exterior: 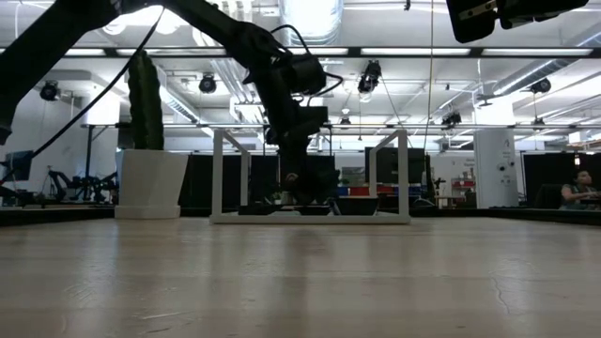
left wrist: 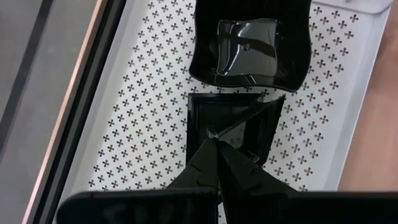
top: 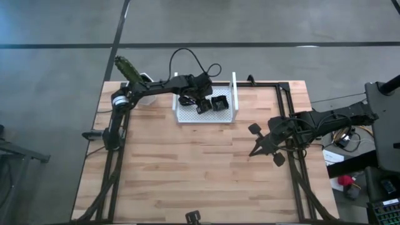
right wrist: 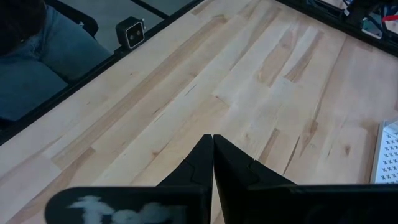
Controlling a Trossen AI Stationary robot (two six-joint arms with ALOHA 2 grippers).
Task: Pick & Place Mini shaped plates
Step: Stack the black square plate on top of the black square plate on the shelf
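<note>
Over the white perforated tray (top: 206, 116) at the table's far edge, the left arm reaches in from the left, elbow bent, wrist tipped down. Its left gripper (left wrist: 212, 135) is clenched, tips meeting at a square mini plate (left wrist: 258, 127); whether it pinches the rim I cannot tell. Just beyond lies another dark plate (left wrist: 249, 50). The right arm is held raised at the table's right side, right gripper (right wrist: 212, 140) clenched above bare wood, holding nothing.
</note>
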